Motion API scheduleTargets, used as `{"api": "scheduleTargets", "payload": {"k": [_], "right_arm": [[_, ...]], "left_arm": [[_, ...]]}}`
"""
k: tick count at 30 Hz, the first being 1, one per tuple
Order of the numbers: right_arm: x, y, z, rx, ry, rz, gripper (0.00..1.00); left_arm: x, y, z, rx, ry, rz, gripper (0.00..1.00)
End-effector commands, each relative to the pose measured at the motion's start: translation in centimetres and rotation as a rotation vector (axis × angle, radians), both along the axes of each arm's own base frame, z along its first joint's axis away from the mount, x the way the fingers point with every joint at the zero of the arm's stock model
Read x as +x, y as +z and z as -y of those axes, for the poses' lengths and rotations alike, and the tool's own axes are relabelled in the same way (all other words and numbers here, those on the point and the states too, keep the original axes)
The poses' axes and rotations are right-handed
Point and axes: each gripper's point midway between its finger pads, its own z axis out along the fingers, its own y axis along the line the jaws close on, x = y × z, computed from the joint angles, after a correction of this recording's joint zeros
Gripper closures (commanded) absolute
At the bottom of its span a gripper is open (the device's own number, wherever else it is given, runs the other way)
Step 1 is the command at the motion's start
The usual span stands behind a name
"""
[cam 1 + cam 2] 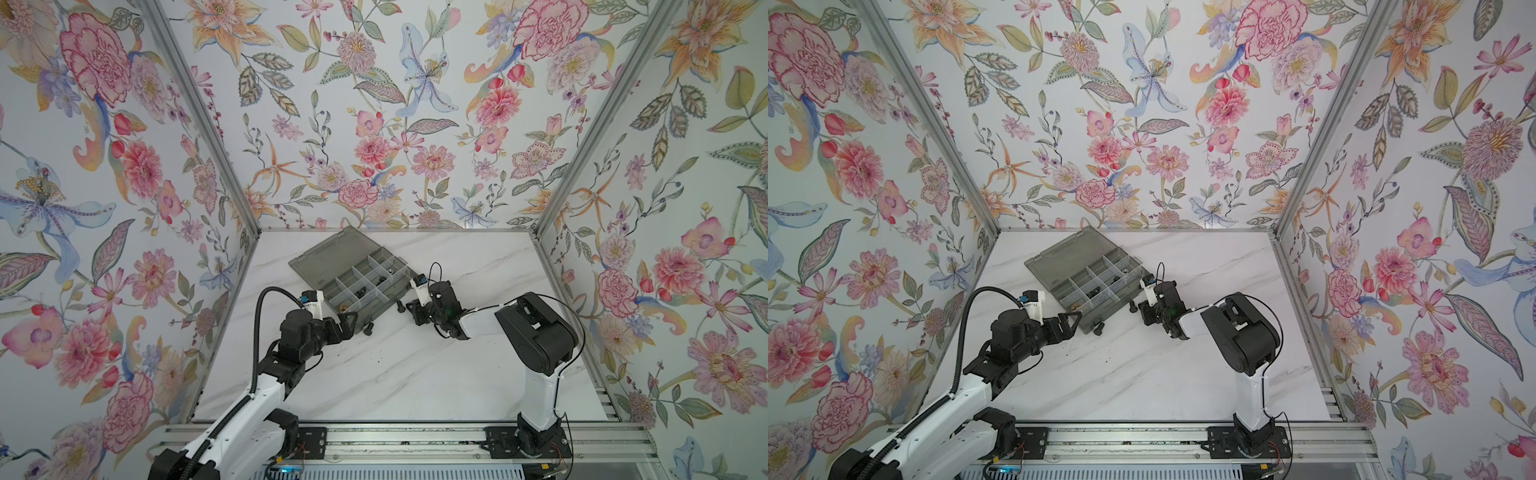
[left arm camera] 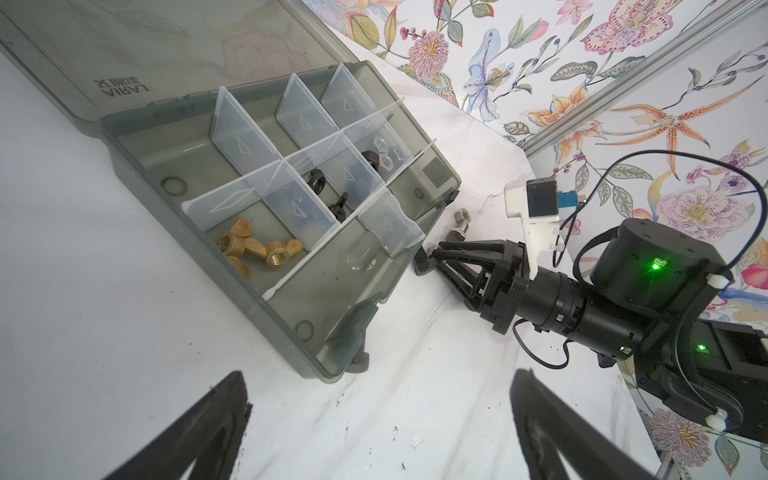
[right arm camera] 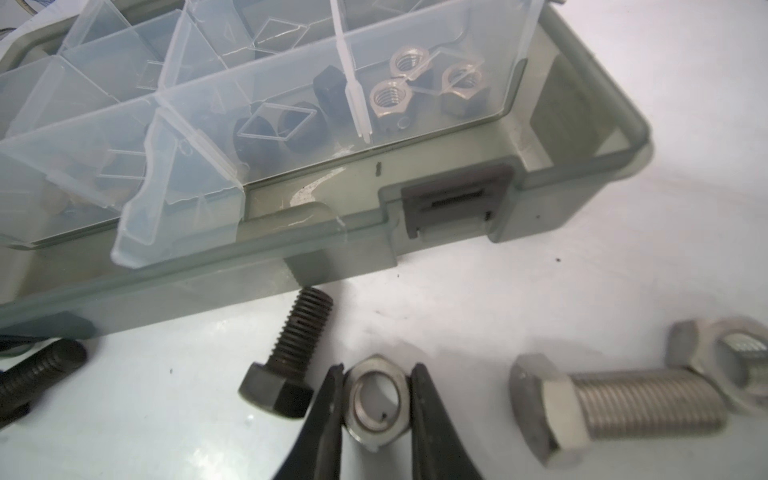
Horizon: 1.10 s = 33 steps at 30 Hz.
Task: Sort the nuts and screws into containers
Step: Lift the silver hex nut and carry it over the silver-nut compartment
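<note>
My right gripper (image 3: 378, 370) is shut on a silver hex nut (image 3: 376, 438), low over the table beside the front wall of the smoky-grey organizer box (image 3: 602, 104). A black bolt (image 3: 286, 353) lies just beside it, and a silver hex bolt (image 3: 615, 403) with another silver nut (image 3: 727, 361) on the other side. The containers hold silver nuts (image 3: 390, 99), black nuts (image 3: 291, 124) and brass wing nuts (image 2: 257, 249). My left gripper (image 2: 378, 415) is open and empty over bare table near the box's corner, where a black bolt (image 2: 359, 361) lies. Both grippers, left (image 1: 349, 322) and right (image 1: 411, 311), show in both top views.
The box (image 1: 328, 257) lies open at an angle at the table's back middle, its flat lid folded away from me. A second black bolt (image 3: 37, 374) rests along the box's front wall. Flowered walls close in the table's back and sides.
</note>
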Motion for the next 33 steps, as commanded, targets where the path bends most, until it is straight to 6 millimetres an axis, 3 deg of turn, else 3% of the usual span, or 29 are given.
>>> {"api": "scheduleTargets", "payload": {"k": [1,15,21,27,33], "right_arm": [[-2.7,-2.9,1.6,-0.065,0.008,-0.106,0.91],[-0.8,3.1,1.0,0.022,0.026,0.022,0.93],[0.5,6.6,0.6,0.036,0.047,0.086,0.93],[3.7,10.2,-0.4,0.026,0.061,0.141,0.92],[7.9,11.8,-2.2,0.021,0.066,0.161,0.91]], "left_arm": [[0.1,-0.2,-0.6,0.01,0.025,0.002,0.01],[0.1,-0.3,-0.7,0.011,0.029,-0.003,0.0],[0.1,-0.3,-0.7,0.009,0.028,-0.001,0.01],[0.1,-0.2,-0.6,0.008,0.023,0.002,0.01],[0.1,-0.1,-0.5,0.004,0.02,0.004,0.01]]}}
